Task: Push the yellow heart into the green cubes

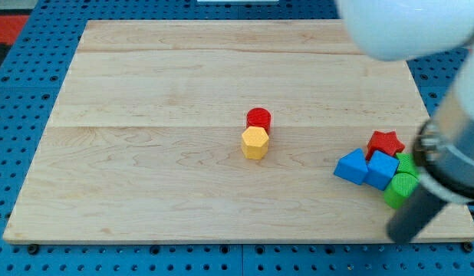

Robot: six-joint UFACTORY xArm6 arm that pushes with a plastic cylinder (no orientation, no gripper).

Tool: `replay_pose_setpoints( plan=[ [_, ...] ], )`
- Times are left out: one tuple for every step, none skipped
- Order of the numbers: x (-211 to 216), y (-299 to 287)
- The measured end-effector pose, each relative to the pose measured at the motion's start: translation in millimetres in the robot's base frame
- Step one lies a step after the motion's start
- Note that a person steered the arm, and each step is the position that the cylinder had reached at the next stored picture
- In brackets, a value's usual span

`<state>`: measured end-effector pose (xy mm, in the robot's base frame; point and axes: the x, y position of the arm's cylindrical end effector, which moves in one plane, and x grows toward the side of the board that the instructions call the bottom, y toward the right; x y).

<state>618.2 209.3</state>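
My tip (403, 233) is the blurred lower end of the dark rod at the view's lower right, near the board's bottom edge. It sits just below a green block (399, 190). A second green block (406, 162) lies right above that one and is partly hidden by the arm. No yellow heart shows. The only yellow block is a hexagon (255, 142) near the board's middle, far to the left of my tip.
A red cylinder (258, 118) touches the yellow hexagon's top side. A blue triangle (350, 166), a blue cube (382, 169) and a red star (385, 142) cluster against the green blocks. The arm's white body (409, 27) covers the view's upper right.
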Motion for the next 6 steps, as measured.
replay_pose_setpoints(
  plan=[
    [-8.9, 38.3],
    [-9.1, 54.0],
    [-13.3, 45.3],
    [-21.4, 44.2],
    [-28.6, 43.7],
    [-39.8, 27.1]
  ],
)
